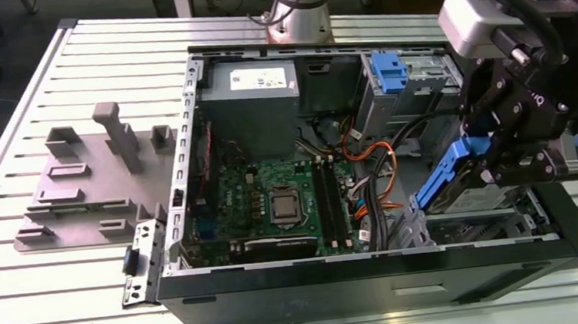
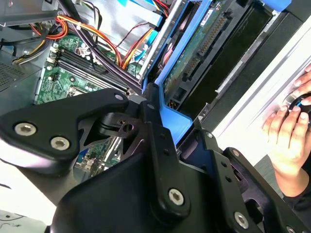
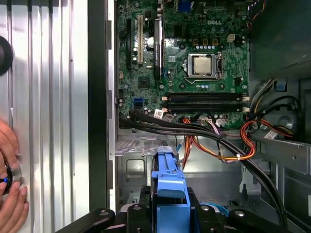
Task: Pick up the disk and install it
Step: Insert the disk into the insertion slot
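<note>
The disk (image 1: 444,187) in its blue carrier frame hangs tilted on edge over the drive bay, at the exterior view's right of the open computer case (image 1: 380,271). My gripper (image 1: 498,159) is shut on it from above. The second wrist view has the disk's green circuit-board underside (image 2: 194,53) and blue frame (image 2: 171,121) running between my black fingers (image 2: 151,116). In the first wrist view the blue carrier (image 3: 169,177) stands out from the gripper (image 3: 169,213) above the case's metal bay floor (image 3: 133,167).
Inside the case lie the motherboard (image 1: 271,202), a grey power supply box (image 1: 250,95), orange and black cables (image 3: 218,145) and another blue carrier (image 1: 390,73) in the far bay. A grey fixture (image 1: 84,182) stands on the slatted table. A person's hand (image 2: 290,133) rests beside the case.
</note>
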### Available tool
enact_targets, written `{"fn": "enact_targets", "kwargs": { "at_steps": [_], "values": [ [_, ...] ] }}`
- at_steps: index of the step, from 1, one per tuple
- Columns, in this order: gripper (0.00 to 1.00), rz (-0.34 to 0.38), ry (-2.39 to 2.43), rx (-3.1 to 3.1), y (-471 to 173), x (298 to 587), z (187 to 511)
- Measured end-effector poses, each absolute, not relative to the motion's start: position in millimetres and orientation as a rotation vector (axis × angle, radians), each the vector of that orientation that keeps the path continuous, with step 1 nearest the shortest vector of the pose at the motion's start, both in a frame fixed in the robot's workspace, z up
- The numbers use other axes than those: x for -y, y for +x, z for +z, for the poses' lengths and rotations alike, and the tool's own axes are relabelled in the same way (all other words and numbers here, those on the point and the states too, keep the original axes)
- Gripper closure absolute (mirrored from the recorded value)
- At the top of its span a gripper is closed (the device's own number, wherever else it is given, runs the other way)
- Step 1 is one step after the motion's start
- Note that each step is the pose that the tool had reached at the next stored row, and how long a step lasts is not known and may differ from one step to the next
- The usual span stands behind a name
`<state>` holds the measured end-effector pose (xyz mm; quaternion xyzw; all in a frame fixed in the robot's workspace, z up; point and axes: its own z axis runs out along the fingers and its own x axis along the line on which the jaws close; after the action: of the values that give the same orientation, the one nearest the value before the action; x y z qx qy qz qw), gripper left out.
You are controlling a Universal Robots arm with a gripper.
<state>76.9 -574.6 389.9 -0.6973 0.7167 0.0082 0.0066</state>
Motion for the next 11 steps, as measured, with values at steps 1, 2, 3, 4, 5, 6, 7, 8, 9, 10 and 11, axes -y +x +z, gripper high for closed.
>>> {"fn": "enact_targets", "kwargs": {
  "at_steps": [1, 2, 3, 4, 5, 6, 7, 8, 9, 10, 11],
  "values": [
    [0.64, 0.026, -2.181, -2.242, 76.9, 574.7, 389.1],
    [0.64, 0.026, -2.181, -2.242, 76.9, 574.7, 388.3],
    [0.64, 0.026, -2.181, -2.242, 76.9, 574.8, 387.6],
    [0.64, 0.026, -2.181, -2.242, 76.9, 574.9, 386.7],
    [0.64, 0.025, -2.181, -2.242, 76.9, 574.9, 386.0],
    [0.64, 0.025, -2.181, -2.242, 76.9, 575.0, 385.3],
    [0.64, 0.026, -2.181, -2.242, 76.9, 575.0, 384.5],
    [0.64, 0.026, -2.181, -2.242, 76.9, 575.1, 383.7],
    [0.64, 0.026, -2.181, -2.242, 76.9, 575.1, 382.8],
    [0.64, 0.026, -2.181, -2.242, 76.9, 575.2, 382.1],
    [0.64, 0.026, -2.181, -2.242, 76.9, 575.3, 381.3]
  ]
}}
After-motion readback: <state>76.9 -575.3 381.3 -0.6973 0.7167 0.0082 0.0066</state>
